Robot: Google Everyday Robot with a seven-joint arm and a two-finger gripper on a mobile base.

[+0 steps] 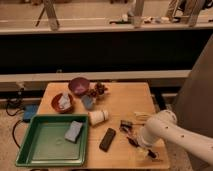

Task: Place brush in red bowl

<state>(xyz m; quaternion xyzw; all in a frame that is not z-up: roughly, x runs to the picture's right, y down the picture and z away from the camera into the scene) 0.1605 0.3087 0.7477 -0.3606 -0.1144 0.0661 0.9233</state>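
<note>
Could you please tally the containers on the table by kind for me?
Bowls: 2, the red bowl and the purple bowl
Trays: 1, the green tray
Cups: 1, the white cup on its side
Total: 4
The tool is low over the front right corner of the table.

- I saw a wooden table (pixel 125 100) that carried everything.
- A green tray (pixel 24 159) sat at its front left corner.
- Behind the tray stood the red bowl (pixel 55 106), with a purple bowl (pixel 79 86) further back.
- A white cup (pixel 98 116) lay on its side near the middle, with a black block (pixel 107 139) just in front of it.
- The brush (pixel 131 140) lay right of the block, near the gripper (pixel 144 152), which was low over the front right edge.
</note>
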